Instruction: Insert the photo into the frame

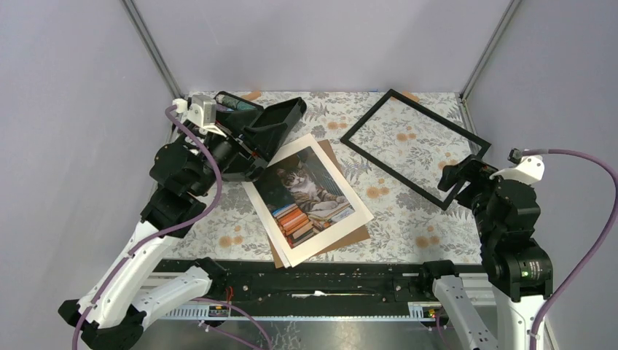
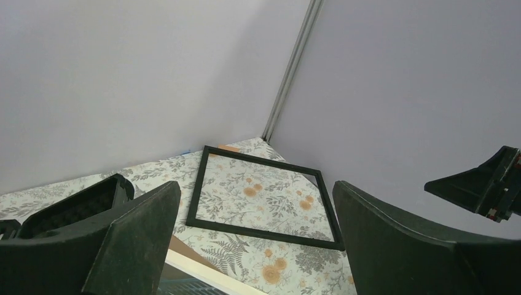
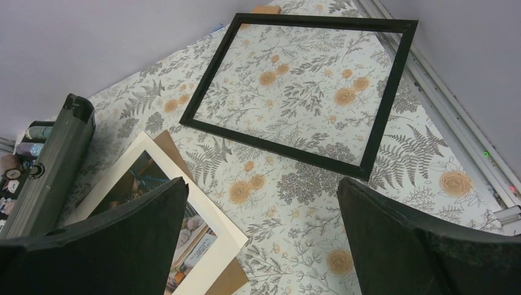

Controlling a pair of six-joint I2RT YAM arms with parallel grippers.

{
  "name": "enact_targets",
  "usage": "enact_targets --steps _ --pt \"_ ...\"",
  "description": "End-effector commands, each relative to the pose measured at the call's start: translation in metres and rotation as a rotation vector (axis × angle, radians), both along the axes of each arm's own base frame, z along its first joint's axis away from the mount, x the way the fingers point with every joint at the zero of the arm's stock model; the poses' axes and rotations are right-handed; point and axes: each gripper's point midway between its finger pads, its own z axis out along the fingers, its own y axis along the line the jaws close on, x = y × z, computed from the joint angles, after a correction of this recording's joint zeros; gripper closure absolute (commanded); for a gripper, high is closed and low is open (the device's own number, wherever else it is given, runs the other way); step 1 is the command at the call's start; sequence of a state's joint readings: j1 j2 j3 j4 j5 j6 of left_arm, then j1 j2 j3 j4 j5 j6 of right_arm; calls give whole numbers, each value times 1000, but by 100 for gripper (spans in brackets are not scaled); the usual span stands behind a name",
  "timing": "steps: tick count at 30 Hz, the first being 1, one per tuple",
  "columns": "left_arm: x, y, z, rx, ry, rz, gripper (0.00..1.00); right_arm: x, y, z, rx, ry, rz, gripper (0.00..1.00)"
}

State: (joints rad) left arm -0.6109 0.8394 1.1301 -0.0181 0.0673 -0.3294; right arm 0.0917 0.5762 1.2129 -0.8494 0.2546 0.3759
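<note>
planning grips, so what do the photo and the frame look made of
The photo: thin flat sheet, wide pale border, printed picture; likely paper, fairly matte. The frame: thin rigid black strips, dull sheen; wood or plastic, cannot tell.

Open black case [image 1: 271, 128] on floral tablecloth [image 1: 397, 227]

The left claw [image 2: 255, 195] and the right claw [image 3: 262, 187] both hang in the air, jaws spread wide, gripping nothing.

Matt paper photo [image 1: 310, 191], smooth black frame [image 1: 392, 174], printed table cover [image 1: 401, 226], brown cardboard backing [image 1: 358, 231]
</note>
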Motion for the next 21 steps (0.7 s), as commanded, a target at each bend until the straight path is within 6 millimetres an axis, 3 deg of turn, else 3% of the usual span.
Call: enact_targets --steps 1,10,13,19,21 --pt "0 1 15 -31 -52 19 1 14 -6 -17 39 6 -73 0" --pt "17 -14 -9 -9 4 12 1 80 15 -106 18 289 23 0" --pt "23 -15 -15 -1 18 26 1 102 9 -129 -15 362 -12 0" --pt "18 -13 -11 -17 12 27 1 163 19 -169 -16 381 18 0" --pt "19 -13 -12 -16 15 27 1 180 24 -194 -1 446 25 0"
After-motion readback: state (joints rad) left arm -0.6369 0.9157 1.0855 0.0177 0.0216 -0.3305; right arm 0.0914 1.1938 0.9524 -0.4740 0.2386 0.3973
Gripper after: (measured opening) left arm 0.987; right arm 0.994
